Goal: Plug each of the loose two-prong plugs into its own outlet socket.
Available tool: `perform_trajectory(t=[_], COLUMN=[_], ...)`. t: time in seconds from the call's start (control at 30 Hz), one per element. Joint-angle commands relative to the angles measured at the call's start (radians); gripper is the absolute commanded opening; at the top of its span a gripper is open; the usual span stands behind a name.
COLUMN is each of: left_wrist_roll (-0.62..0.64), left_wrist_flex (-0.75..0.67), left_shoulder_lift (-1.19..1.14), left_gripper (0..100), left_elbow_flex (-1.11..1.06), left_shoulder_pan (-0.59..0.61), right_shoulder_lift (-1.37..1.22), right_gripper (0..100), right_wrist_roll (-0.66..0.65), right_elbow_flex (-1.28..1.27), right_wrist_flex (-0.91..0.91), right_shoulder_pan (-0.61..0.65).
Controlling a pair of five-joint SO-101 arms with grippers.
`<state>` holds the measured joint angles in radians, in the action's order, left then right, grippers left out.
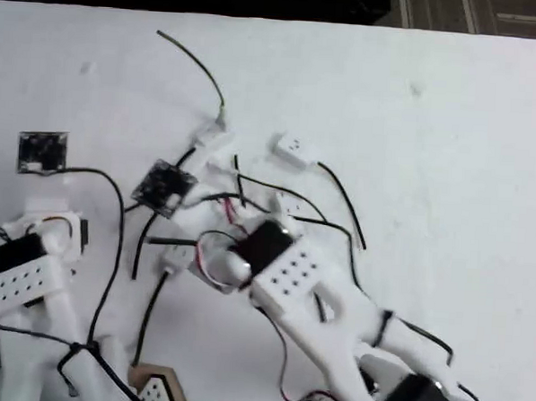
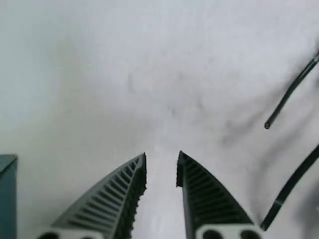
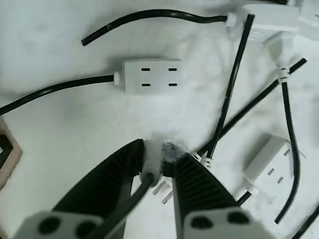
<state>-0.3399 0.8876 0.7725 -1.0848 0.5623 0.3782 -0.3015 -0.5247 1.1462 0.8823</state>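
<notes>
Right end effector pinching plug near outlet socket, left end effector slightly spread over table, cords beside

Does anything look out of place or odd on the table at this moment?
Nothing spilled or broken. The black cords cross one another in a tangle beside the right gripper, and the plug it holds sits slanted, its prongs not lined up with the nearby outlet.

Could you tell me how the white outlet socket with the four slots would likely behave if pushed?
The outlet socket looks small and light, lying loose on the smooth table, so it would probably slide rather than hold still. Its black cord curves limply, so it likely anchors it little.
</notes>
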Motion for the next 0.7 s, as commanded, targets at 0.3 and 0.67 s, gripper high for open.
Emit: perform_trajectory(t=[0.3, 0.67], left_wrist_roll=[0.109, 0.107], left_wrist_flex=[-0.129, -0.144], left_shoulder_lift=[0.033, 0.033], left_gripper=[12, 13], left_elbow_flex=[-0.078, -0.094], left_shoulder_pan=[0.117, 0.117], right_shoulder_lift=[-0.177, -0.329], right_gripper=[1.7, 1.7], right_wrist_roll=[-0.011, -0.095], right_elbow_flex=[0.064, 0.071], right_wrist_flex=[-0.271, -0.401], right_shoulder_pan=[0.013, 0.008])
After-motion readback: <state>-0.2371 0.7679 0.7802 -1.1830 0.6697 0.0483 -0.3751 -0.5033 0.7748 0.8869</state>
